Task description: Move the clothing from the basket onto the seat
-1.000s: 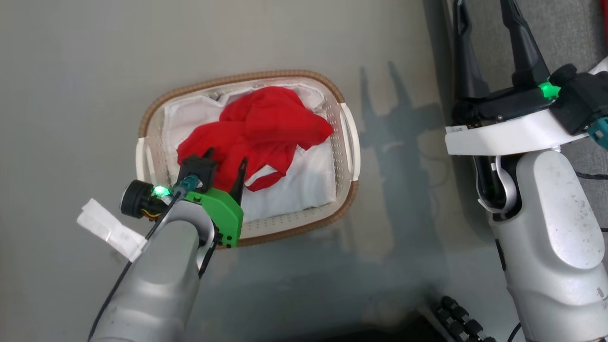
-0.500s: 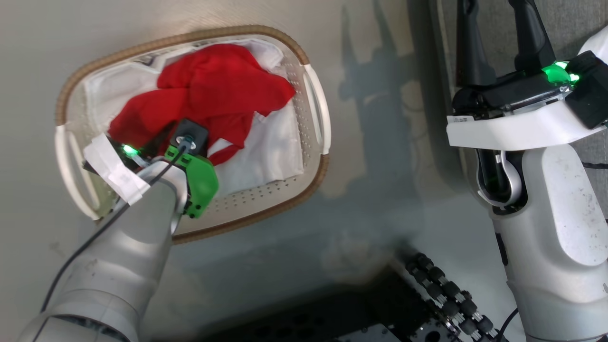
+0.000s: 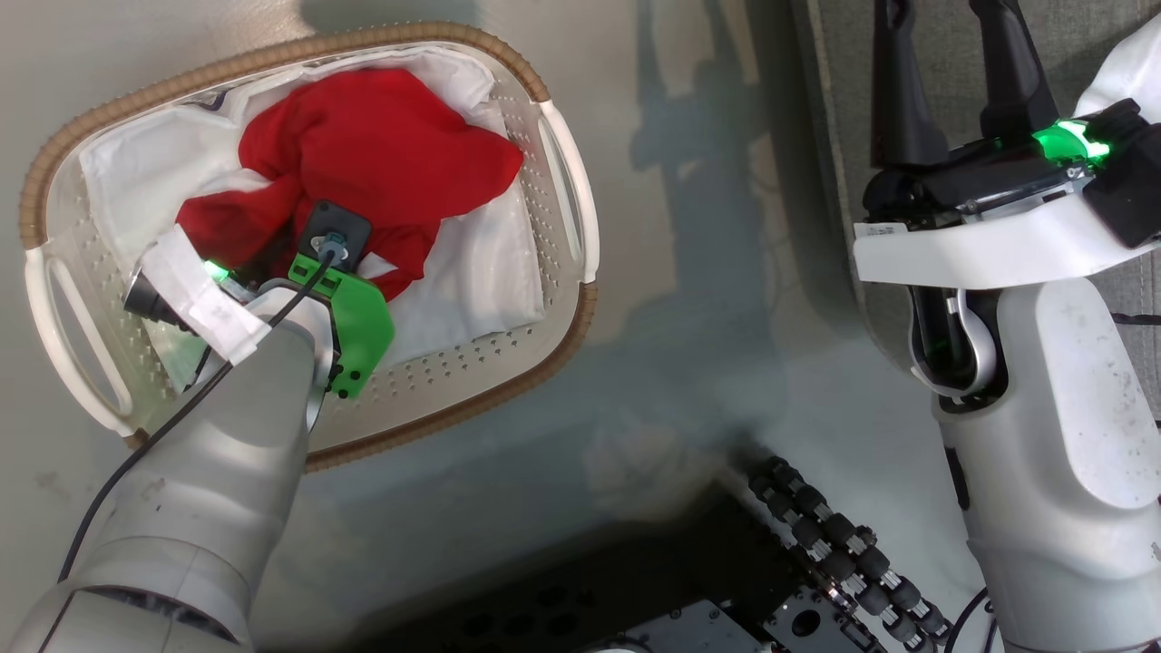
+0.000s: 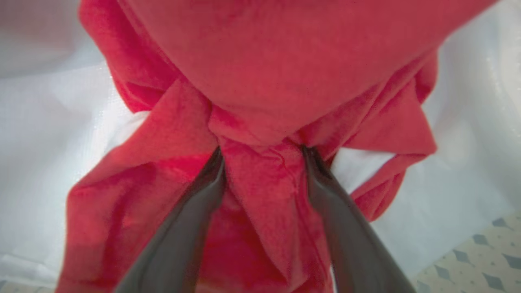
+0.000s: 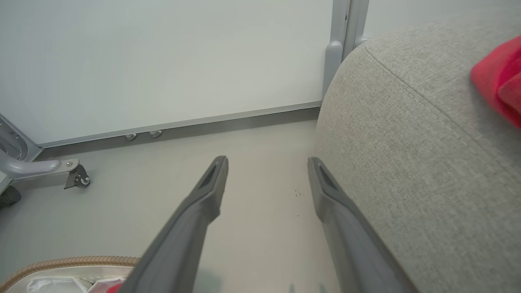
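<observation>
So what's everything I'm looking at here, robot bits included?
basket: one, white with a brown rim, on the floor to the robot's left
clothing: one heap, red, in the basket; number of pieces unclear
liner cloth: one, white, under the heap
seat: one, grey, to the robot's right
red piece: one, red, on the seat
floor: one, grey
wall: one, white, beyond the floor
wheeled leg: one, grey, by the wall
left gripper: one, dark, open, astride a red fold
right gripper: one, dark, open, beside the seat
</observation>
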Tool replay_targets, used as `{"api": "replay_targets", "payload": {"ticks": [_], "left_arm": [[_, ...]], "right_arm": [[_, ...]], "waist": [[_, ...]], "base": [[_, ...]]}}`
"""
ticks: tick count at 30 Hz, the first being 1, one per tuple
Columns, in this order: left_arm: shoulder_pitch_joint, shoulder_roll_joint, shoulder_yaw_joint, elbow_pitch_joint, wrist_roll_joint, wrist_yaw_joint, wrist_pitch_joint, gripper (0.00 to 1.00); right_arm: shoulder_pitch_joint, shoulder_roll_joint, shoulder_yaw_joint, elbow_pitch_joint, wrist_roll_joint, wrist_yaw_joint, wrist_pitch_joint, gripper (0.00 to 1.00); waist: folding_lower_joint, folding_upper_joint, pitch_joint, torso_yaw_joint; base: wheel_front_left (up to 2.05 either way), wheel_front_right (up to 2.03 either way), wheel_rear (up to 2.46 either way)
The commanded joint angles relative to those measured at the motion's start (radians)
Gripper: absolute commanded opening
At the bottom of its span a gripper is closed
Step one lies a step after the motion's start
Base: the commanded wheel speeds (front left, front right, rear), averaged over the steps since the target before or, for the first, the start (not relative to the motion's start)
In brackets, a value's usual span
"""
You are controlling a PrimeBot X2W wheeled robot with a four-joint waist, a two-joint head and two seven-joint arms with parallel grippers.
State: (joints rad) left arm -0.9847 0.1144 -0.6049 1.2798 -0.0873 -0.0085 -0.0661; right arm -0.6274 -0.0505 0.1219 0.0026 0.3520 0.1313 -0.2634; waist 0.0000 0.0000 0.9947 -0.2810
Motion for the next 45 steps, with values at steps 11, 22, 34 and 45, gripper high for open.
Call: {"api": "replay_targets", "payload": {"ticks": [11,22,34,45], "left_arm": [[0.048,-0.027,0.039,0.004,-0.081,-0.042,-0.135,0.00],[0.206,-0.056,0.062,-0.111,-0.150,-0.077,-0.201,0.00],[0.451,-0.028,0.141,-0.469,-0.147,-0.067,-0.200,0.00],[0.601,-0.030,0.242,-0.789,-0.120,-0.078,-0.198,0.00]], "right_arm": [[0.000,-0.003,0.006,0.053,-0.013,-0.001,-0.002,1.00],[0.068,-0.003,-0.005,0.147,-0.089,-0.001,-0.002,1.00],[0.217,-0.004,-0.033,0.239,-0.143,-0.001,-0.002,1.00],[0.344,-0.003,-0.038,0.290,-0.148,-0.001,-0.002,1.00]], "waist": [[0.0000,0.0000,-0.106,0.041],[0.0000,0.0000,-0.323,0.164],[0.0000,0.0000,-0.571,0.275],[0.0000,0.0000,-0.735,0.322]], "base": [[0.00,0.00,0.00],[0.00,0.00,0.00],[0.00,0.00,0.00],[0.00,0.00,0.00]]}}
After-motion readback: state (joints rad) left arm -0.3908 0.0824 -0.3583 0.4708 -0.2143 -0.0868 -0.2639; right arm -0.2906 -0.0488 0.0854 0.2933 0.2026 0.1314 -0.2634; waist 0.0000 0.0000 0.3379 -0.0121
